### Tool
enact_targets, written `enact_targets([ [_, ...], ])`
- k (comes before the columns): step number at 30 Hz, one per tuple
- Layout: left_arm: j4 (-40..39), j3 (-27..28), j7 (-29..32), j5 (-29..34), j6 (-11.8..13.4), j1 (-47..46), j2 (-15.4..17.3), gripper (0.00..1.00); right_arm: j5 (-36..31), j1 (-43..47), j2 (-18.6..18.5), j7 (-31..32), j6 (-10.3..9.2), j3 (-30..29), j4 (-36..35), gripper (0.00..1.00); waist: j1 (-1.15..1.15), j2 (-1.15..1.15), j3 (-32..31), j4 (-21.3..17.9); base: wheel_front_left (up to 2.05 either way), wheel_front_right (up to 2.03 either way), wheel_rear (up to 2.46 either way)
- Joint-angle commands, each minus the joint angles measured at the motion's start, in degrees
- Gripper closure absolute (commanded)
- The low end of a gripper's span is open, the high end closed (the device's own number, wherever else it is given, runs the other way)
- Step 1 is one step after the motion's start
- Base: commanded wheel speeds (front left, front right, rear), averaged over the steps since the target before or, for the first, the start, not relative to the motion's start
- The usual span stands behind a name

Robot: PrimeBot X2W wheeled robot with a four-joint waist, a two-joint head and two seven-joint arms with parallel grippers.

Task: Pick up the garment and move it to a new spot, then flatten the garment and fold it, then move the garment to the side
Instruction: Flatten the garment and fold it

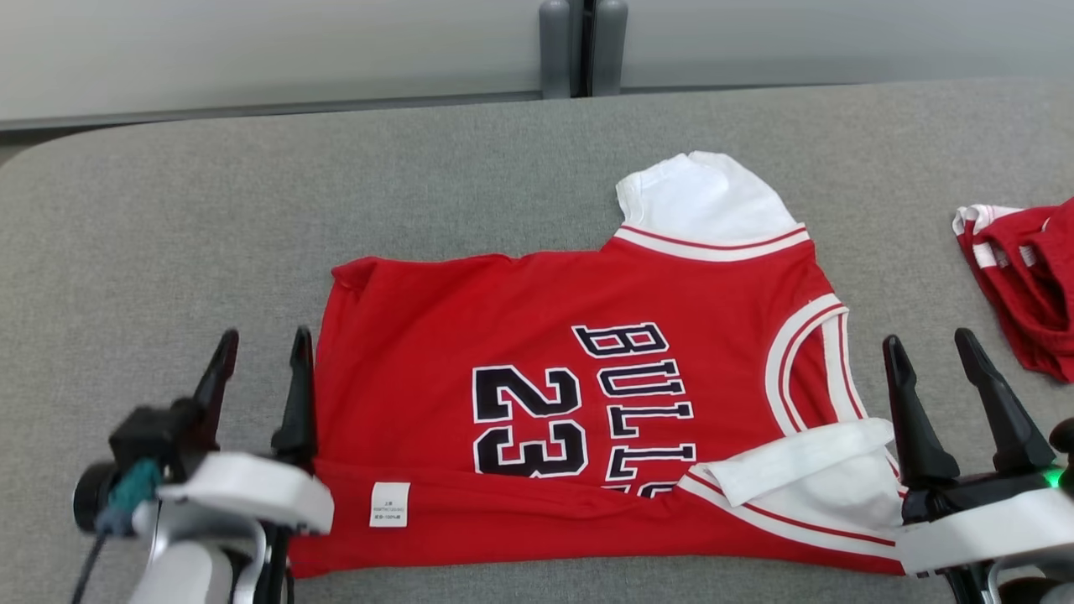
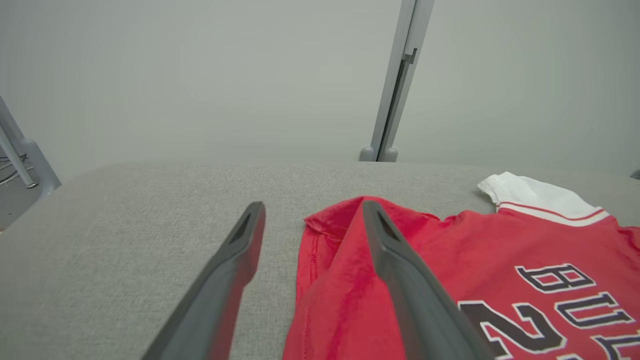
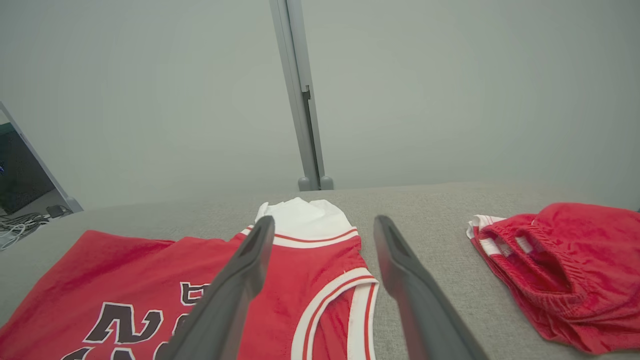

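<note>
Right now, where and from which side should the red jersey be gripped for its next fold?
Probably the red jersey at its far edge: left gripper on the hem corner, right gripper on the white sleeve, reaching over from the near side; that hem corner is curled.

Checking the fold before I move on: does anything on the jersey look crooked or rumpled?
Yes. On the jersey, the far left corner is rumpled and curled instead of flat, and the near white sleeve lies slanted across the folded-up edge.
</note>
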Motion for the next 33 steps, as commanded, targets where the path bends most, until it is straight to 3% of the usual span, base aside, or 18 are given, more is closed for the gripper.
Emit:
enact_targets([
  [1,1.12,-0.05,0.43,-0.58,-0.71,-2.92,0.33,0.00,0.25,-1.12,0.08,0.23,0.00,0.04,-0.35,0.00,0.00,0.00,1.26,-0.12,0.00,0.00,0.00],
  [10,20.77,-0.06,5.21,-5.47,-7.37,-22.51,0.10,0.00,0.86,-5.35,1.16,-0.79,0.00,2.39,0.56,0.00,0.00,0.00,7.55,-3.46,0.00,0.00,0.00],
  [18,36.56,-1.33,11.31,-8.60,-11.52,-30.48,-0.98,0.00,1.79,-6.86,1.67,-2.08,-0.01,2.59,3.25,0.00,0.00,0.00,9.39,-4.80,0.00,0.00,0.00],
  [19,37.73,-1.52,11.62,-8.73,-11.74,-30.96,-1.07,0.54,1.79,-7.00,1.66,-2.14,-0.01,2.41,3.53,0.00,0.00,0.00,9.48,-4.82,0.00,0.00,0.00],
  [20,38.75,-1.78,11.63,-8.79,-12.05,-31.14,-1.16,0.83,1.79,-7.12,1.63,-2.12,-0.01,2.29,3.73,0.00,0.00,0.00,9.52,-4.82,0.00,0.00,0.00],
  [21,39.38,-1.93,11.01,-8.77,-12.34,-31.46,-1.22,1.00,1.87,-7.32,1.62,-2.15,0.00,2.17,3.93,0.00,0.00,0.00,9.55,-4.82,0.00,0.00,0.00],
  [33,41.13,-2.40,2.67,-7.61,-12.88,-35.51,-1.71,1.00,4.10,-15.47,-2.02,-2.89,0.00,-0.67,9.48,0.00,0.00,0.00,11.04,-2.77,0.00,0.00,0.00],
])
